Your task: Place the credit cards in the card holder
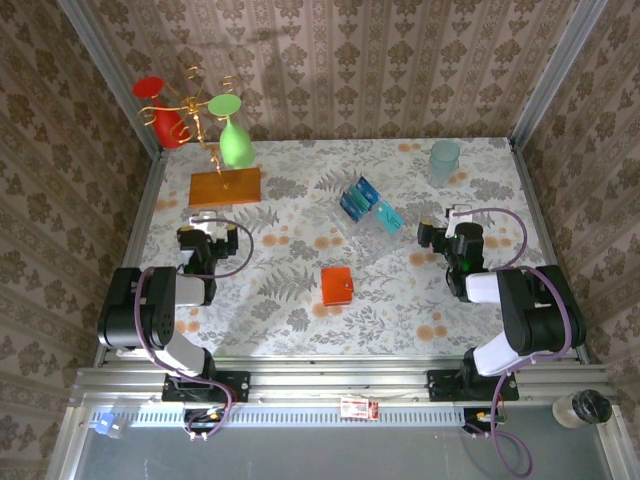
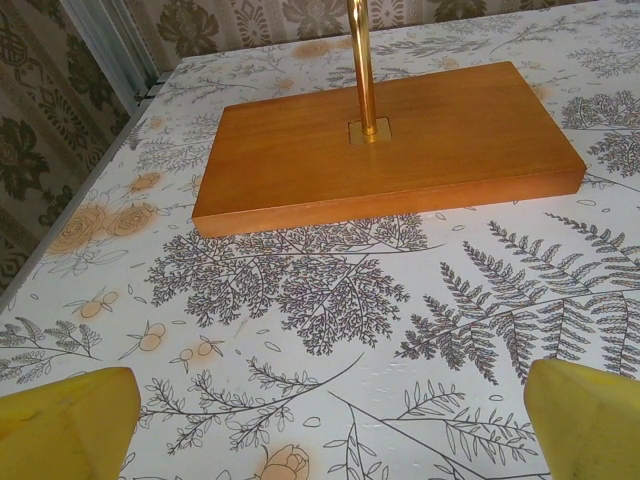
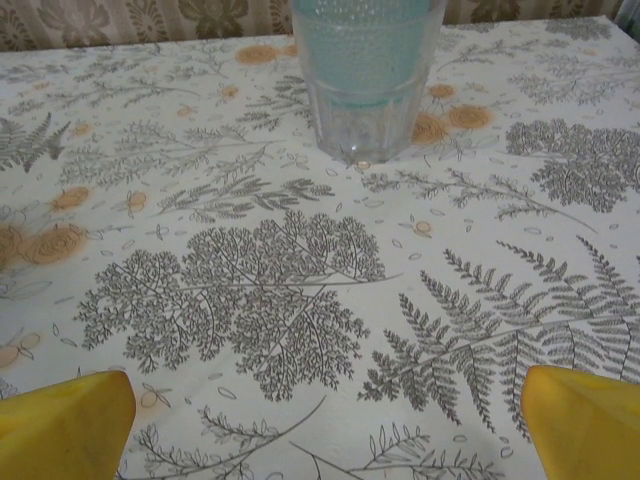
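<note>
The orange-red card holder (image 1: 337, 285) lies closed on the patterned table, midway between the two arms. Several dark blue and teal credit cards (image 1: 358, 200) stand in a clear plastic tray (image 1: 372, 219) behind it, toward the back centre. My left gripper (image 1: 207, 219) rests low at the left, open, its yellow fingertips (image 2: 70, 420) wide apart over bare tablecloth. My right gripper (image 1: 457, 214) rests low at the right, also open, with yellow fingertips (image 3: 585, 415) spread and nothing between them. Both grippers are well away from the card holder, but the right one is close to the cards.
An orange-brown wooden slab (image 1: 225, 186) (image 2: 385, 145) with a brass stand (image 1: 200, 110) holding red and green glasses sits back left, just ahead of my left gripper. A pale teal tumbler (image 1: 445, 160) (image 3: 365, 75) stands back right, ahead of my right gripper. Walls enclose the table.
</note>
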You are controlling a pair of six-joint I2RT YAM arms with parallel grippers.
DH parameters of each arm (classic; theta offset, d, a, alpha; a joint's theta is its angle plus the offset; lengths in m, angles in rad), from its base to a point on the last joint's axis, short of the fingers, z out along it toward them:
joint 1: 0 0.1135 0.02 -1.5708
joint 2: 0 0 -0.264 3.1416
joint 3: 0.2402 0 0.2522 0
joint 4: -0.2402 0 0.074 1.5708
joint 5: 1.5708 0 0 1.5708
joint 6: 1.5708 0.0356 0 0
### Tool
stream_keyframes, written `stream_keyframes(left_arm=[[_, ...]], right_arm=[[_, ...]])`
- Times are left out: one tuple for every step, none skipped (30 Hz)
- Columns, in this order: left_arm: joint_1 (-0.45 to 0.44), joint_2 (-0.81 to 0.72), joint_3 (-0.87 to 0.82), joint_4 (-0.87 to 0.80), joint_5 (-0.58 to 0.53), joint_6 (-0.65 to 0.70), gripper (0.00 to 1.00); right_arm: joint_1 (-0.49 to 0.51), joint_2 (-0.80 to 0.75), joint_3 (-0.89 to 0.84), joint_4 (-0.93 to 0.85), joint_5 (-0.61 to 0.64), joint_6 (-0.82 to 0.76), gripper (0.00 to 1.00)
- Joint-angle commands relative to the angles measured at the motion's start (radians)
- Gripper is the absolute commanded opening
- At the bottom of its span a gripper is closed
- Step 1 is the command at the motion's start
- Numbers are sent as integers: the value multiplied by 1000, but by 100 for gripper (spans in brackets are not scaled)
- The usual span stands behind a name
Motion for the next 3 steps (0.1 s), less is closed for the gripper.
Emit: stream_keyframes(left_arm=[[-2, -4, 5, 25, 13, 17, 100], [-2, -4, 6, 24, 13, 17, 100], [-2, -5, 5, 24, 13, 17, 100]], right_arm=[[-2, 1, 11, 18, 5, -17, 100], [-2, -1, 9, 22, 6, -21, 100], [-1, -3, 6, 27, 6, -20, 100]])
